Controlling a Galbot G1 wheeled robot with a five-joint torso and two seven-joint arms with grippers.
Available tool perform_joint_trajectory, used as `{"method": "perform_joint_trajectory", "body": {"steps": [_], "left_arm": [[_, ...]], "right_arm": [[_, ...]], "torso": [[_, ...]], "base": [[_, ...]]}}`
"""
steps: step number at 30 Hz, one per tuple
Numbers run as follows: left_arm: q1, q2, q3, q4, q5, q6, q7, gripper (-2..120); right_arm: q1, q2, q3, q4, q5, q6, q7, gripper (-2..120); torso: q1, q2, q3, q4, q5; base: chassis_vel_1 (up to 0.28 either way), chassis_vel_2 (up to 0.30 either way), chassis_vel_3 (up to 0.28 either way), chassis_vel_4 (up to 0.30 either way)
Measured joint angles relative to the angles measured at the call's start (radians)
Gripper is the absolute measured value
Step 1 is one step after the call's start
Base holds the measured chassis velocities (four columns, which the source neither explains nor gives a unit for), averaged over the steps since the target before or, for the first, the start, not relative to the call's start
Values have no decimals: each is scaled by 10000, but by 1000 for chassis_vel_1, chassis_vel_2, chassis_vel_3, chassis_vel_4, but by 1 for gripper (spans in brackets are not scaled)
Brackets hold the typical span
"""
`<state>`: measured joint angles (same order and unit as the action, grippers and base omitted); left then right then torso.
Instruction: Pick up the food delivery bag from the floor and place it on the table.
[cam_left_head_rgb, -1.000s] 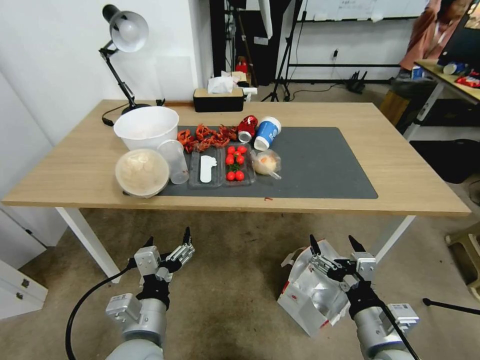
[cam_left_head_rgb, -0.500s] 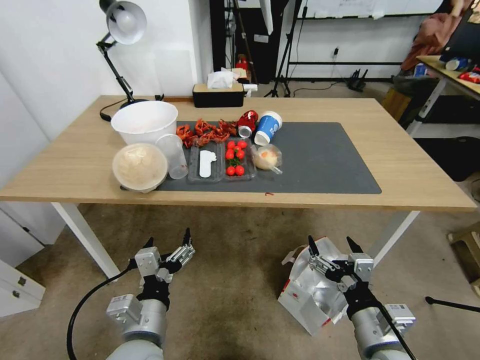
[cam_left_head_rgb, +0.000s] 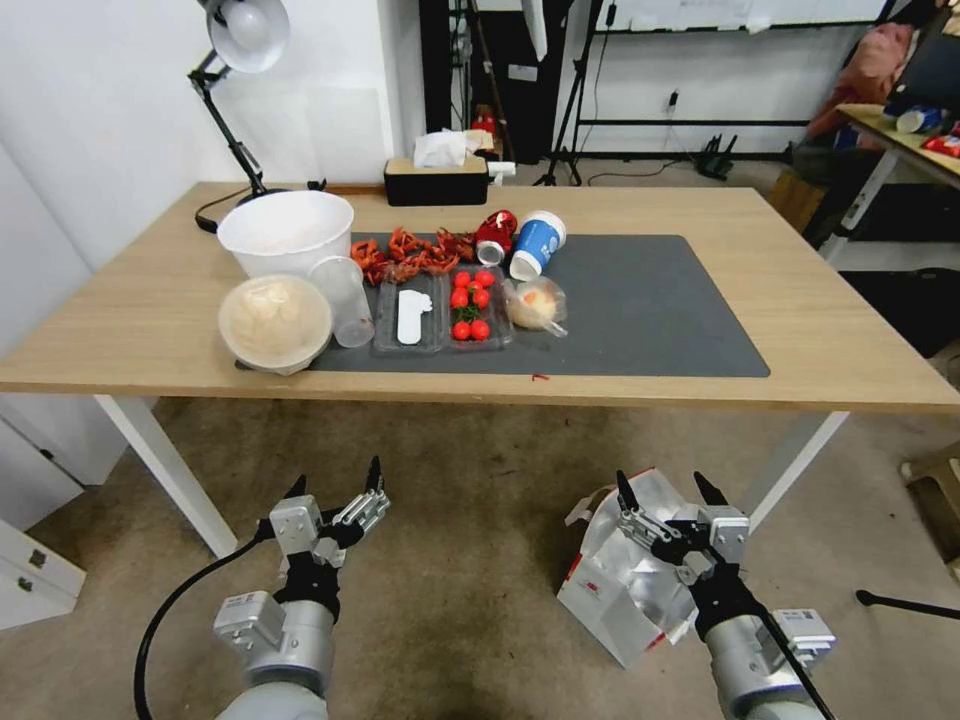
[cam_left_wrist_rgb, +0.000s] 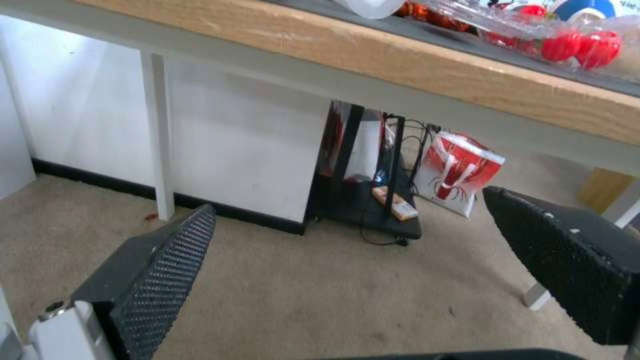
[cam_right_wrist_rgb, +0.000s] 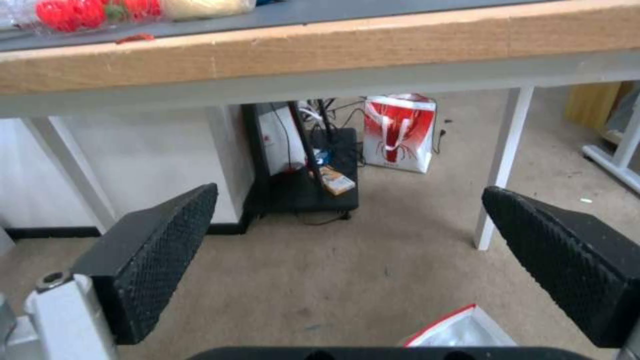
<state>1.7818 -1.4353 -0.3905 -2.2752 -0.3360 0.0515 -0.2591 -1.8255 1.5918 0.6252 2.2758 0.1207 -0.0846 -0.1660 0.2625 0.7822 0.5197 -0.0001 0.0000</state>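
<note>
The food delivery bag (cam_left_head_rgb: 625, 580) lies tipped over on the floor (cam_left_head_rgb: 470, 520), with its shiny silver inside showing. It is in front of the worktop (cam_left_head_rgb: 700, 380), near the white leg on the robot's right side. A red-edged corner of it peeks in at the edge of the right wrist view.

The right pincer (cam_left_head_rgb: 670, 497) hangs just above the bag with its two black tips spread wide apart. It holds nothing. The left pincer (cam_left_head_rgb: 333, 483) hangs over bare floor, well apart from the bag, and it is spread wide and holds nothing too.

I think the job is only starting. The bag is not yet picked up. Next, the right pincer needs to go down to the bag's top edge or a handle and squeeze it. Then the bag must go up high enough to pass the worktop's edge. The dark mat (cam_left_head_rgb: 650, 310) has free room on the right side.
</note>
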Motion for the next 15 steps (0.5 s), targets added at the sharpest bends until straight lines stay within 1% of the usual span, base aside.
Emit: {"method": "perform_joint_trajectory", "body": {"steps": [1, 3, 15], "left_arm": [[0, 0, 0, 0, 0, 0, 0, 100], [9, -3, -7, -18, 3, -1, -5, 100], [59, 23, -57, -46, 48, 1, 66, 100]], "right_arm": [[0, 0, 0, 0, 0, 0, 0, 100], [2, -8, 2, 13, 11, 0, -4, 100], [14, -10, -16, 37, 110, 70, -117, 100]], "torso": [[0, 0, 0, 0, 0], [-52, -134, -81, 0, 0], [-251, -620, -366, 0, 0]], "base": [[0, 0, 0, 0], [0, 0, 0, 0], [0, 0, 0, 0]]}}
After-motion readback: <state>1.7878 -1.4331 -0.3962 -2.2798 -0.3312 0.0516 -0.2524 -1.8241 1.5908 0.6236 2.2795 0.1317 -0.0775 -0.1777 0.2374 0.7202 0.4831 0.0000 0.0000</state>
